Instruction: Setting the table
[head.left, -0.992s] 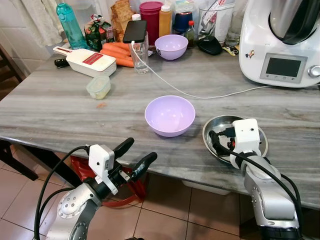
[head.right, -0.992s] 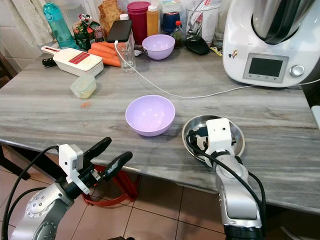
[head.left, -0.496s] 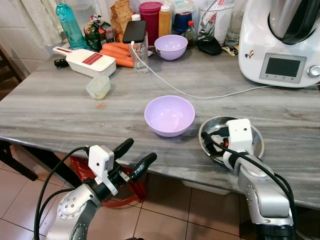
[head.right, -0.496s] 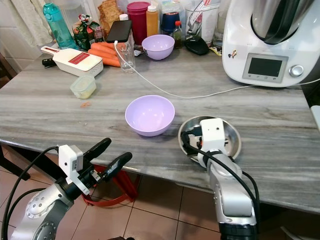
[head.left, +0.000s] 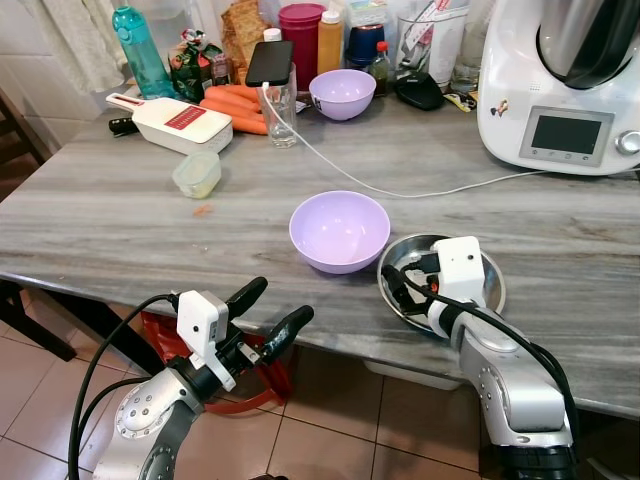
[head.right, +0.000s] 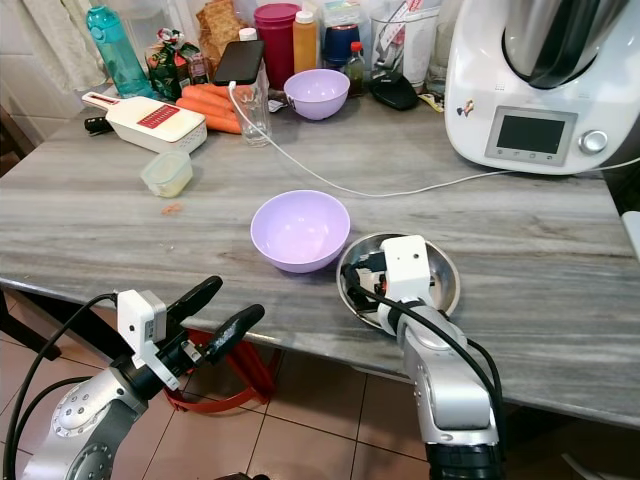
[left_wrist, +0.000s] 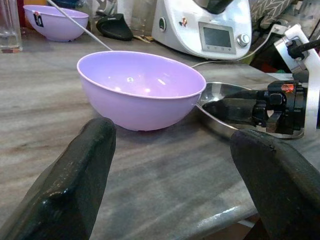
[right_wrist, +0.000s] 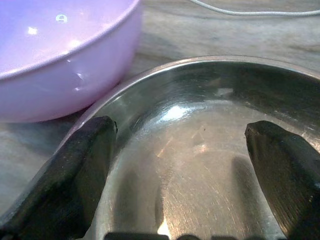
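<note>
A purple bowl (head.left: 340, 230) stands in the middle of the grey wooden table (head.left: 120, 220). Right beside it, on its right, lies a shallow steel plate (head.left: 494, 284), its rim close to or touching the bowl. My right gripper (head.left: 405, 284) is open and rests low inside the plate, fingers spread wide across the plate's left half (right_wrist: 180, 150). My left gripper (head.left: 280, 302) is open, held above the table's near edge, pointing at the bowl (left_wrist: 140, 87).
At the back stand a second purple bowl (head.left: 342, 93), a glass with a phone (head.left: 280, 110), bottles, carrots (head.left: 235, 108) and a white slicer (head.left: 180, 122). A white kitchen machine (head.left: 565, 80) is at back right, its cable (head.left: 400, 190) crossing behind the bowl. A small lidded container (head.left: 197, 173) sits left.
My right gripper has slid left across the table with the steel plate under it, bringing the plate up against the purple bowl. The left arm has not moved.
</note>
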